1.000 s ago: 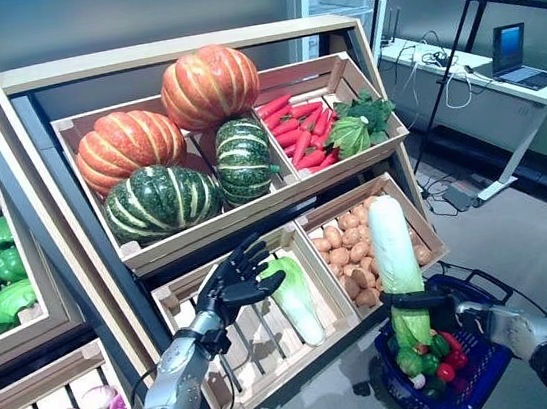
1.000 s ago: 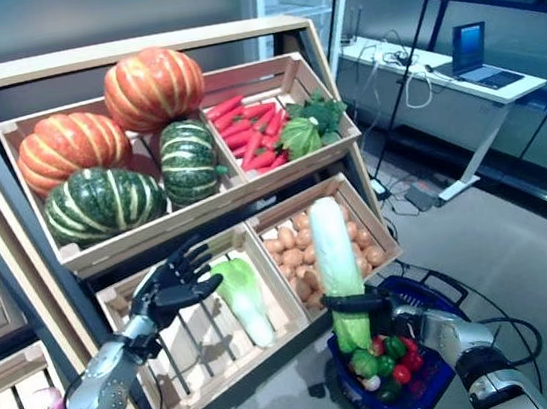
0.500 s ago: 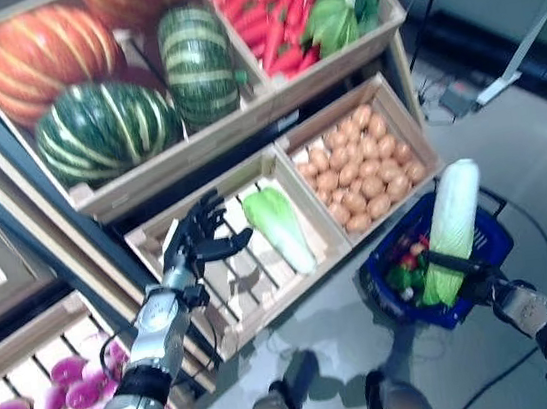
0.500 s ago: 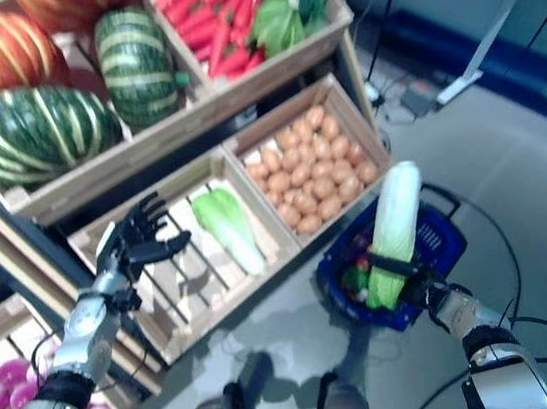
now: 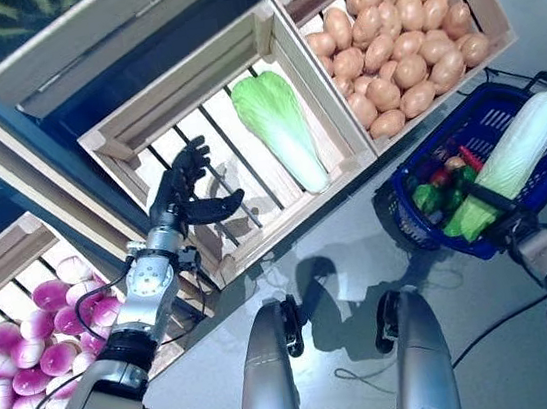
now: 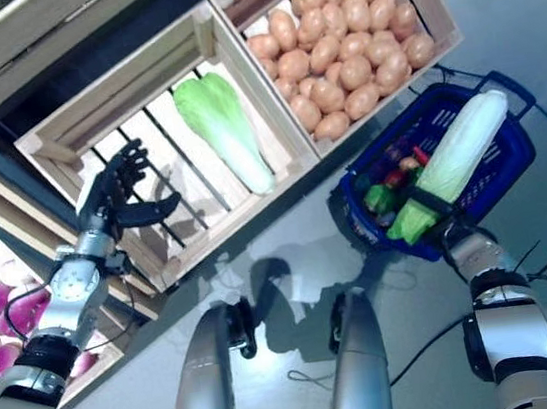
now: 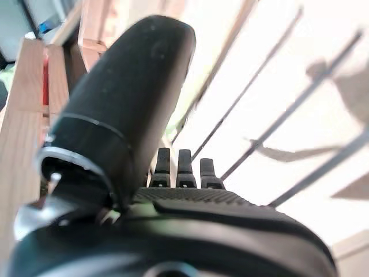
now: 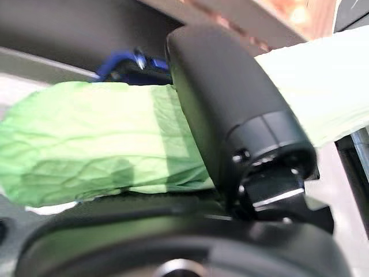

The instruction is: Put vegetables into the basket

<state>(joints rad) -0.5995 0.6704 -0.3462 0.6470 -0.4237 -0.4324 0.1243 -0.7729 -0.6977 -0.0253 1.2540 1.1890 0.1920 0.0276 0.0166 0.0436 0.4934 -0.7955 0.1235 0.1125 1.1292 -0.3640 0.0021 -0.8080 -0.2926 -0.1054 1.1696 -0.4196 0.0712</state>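
My right hand (image 5: 514,225) is shut on a long napa cabbage (image 5: 515,158) with a white stalk and a green leafy end. The cabbage lies slanted across the blue plastic basket (image 5: 406,229) on the floor, leafy end low by my hand. In the right wrist view my thumb (image 8: 230,109) curls over the green leaves (image 8: 98,144). Small red and green vegetables (image 5: 436,190) lie in the basket. My left hand (image 5: 183,194) is open, fingers straight, at the slatted crate (image 5: 209,137), apart from a second cabbage (image 5: 281,131) lying there. Its fingers (image 7: 181,167) show in the left wrist view.
The wooden stand (image 5: 54,67) with its crates rises behind the basket, and a crate's corner (image 5: 493,29) comes close to the basket's far rim. Grey floor (image 5: 340,246) lies between the stand and the basket.
The camera has tilted down, so the whole picture has shifted. The cabbage in my right hand has tipped from near upright to slanted and lower over the basket. My left hand has stayed at the crate.
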